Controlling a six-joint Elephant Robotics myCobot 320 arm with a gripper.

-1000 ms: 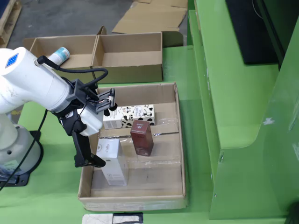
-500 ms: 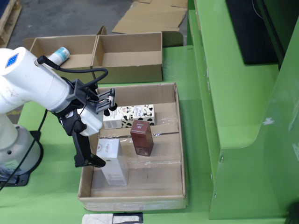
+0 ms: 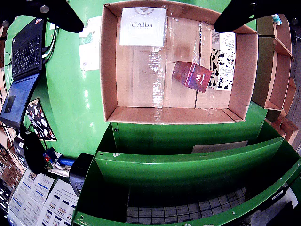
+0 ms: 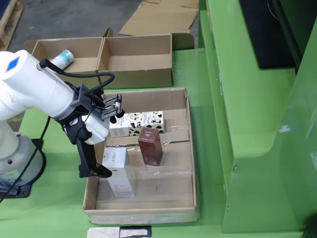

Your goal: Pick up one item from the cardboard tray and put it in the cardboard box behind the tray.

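The shallow cardboard tray [image 3: 110, 70] [image 4: 191, 148] holds a white d'Alba box [image 3: 142, 26] [image 4: 119, 171], a dark red box [image 3: 192, 75] [image 4: 150, 145] and a cow-patterned box [image 3: 222, 63] [image 4: 146, 119]. My gripper [image 3: 149, 23] [image 4: 106, 144] hovers above the tray's left side in the fixed view, over the white box. It is open wide and empty. Its black fingers [image 3: 61, 14] frame the top corners of the wrist view. The divided cardboard box [image 4: 138, 74] [image 3: 275, 61] stands behind the tray, with a white and teal tube [image 4: 63, 58] in its left compartment.
A laptop [image 3: 23, 52] sits at the left of the wrist view, with printed sheets [image 3: 37, 197] below it. A green shelf frame [image 3: 188, 165] [image 4: 247, 124] borders the tray. Flattened cardboard [image 4: 158, 20] lies on the floor behind. The arm's base [image 4: 15, 153] stands left of the tray.
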